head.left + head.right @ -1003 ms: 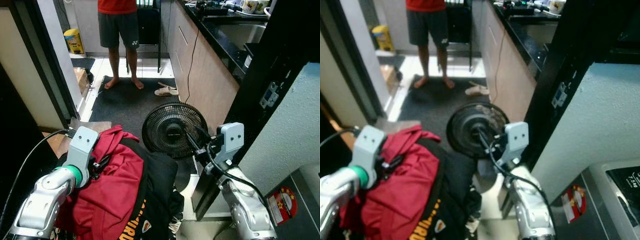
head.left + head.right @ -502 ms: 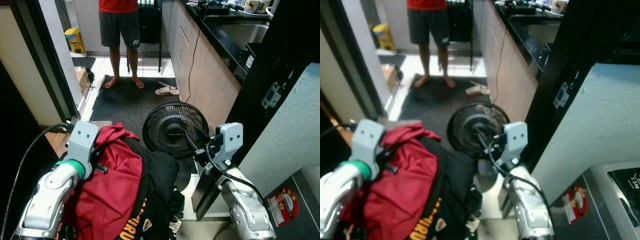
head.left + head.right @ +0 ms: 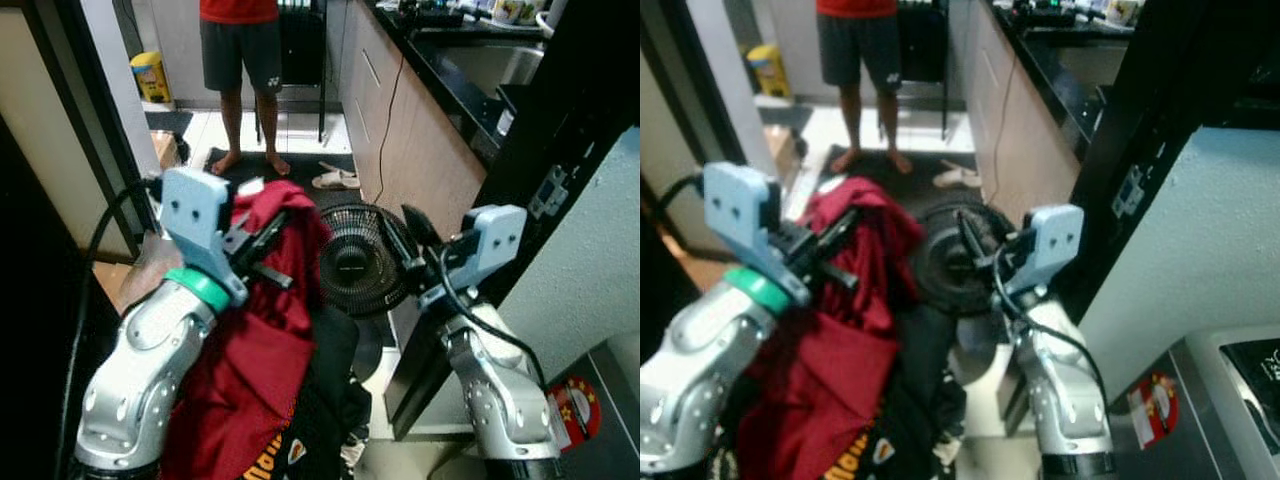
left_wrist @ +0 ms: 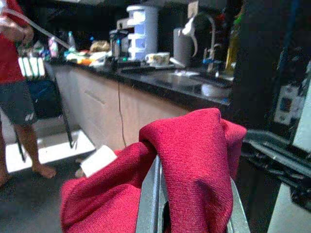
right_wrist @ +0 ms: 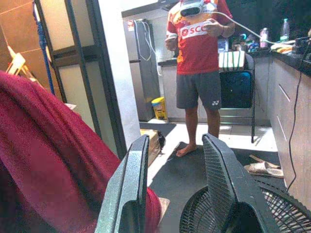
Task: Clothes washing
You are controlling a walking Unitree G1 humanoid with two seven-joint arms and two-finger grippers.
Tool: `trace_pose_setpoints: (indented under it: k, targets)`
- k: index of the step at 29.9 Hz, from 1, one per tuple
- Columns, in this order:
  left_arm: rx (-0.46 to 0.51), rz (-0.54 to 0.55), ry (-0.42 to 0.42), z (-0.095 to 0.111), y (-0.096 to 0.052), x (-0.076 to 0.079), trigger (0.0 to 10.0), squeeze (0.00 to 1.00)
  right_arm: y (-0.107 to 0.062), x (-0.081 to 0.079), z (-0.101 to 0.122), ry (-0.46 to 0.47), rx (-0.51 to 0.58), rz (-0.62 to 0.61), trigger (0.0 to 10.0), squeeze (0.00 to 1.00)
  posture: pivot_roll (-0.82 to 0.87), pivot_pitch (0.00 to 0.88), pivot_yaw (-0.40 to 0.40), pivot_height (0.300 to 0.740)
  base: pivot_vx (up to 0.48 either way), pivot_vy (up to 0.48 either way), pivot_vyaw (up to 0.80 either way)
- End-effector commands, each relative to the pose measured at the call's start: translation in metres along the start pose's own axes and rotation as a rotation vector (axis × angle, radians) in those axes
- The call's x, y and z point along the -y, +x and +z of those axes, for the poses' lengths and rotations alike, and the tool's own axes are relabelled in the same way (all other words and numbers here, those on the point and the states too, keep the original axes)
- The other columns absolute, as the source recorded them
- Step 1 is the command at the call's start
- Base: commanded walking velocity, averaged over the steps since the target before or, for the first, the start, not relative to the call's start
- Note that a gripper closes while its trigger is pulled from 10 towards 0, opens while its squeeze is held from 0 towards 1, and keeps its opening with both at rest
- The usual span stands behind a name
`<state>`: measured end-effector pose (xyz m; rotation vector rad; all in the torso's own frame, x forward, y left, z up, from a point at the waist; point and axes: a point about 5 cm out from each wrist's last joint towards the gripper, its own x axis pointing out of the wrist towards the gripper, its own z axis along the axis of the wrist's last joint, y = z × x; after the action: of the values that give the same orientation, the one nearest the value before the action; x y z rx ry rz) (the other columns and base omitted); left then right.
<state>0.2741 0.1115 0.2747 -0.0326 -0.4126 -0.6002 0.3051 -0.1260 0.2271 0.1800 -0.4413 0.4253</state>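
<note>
Since one second ago both arms have risen: the left claw (image 3: 262, 248) is closed on the crumpled red fabric garment (image 3: 262, 350), lifting its upper part high in front of the round black floor fan (image 3: 358, 262). The right claw (image 3: 408, 238) stands open and empty beside the fan. A person in dark shorts (image 3: 240, 55) stands beyond.
</note>
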Motion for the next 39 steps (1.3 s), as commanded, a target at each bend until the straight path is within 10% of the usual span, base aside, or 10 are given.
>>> trace_pose_setpoints:
  k: [1,39]
  targets:
    - [-0.004,-0.004,0.004,0.0,0.0,0.001,10.0,0.0,0.0,0.001,0.004,0.009,0.013,-0.006,10.0,0.0,-0.04,0.055,0.021,0.74,0.0,0.0,0.0]
    - [-0.046,0.108,0.018,0.003,0.002,-0.027,10.0,0.0,-0.001,0.009,0.009,0.038,0.025,-0.084,10.0,0.0,-0.04,0.056,0.037,0.74,0.0,0.0,-0.58]
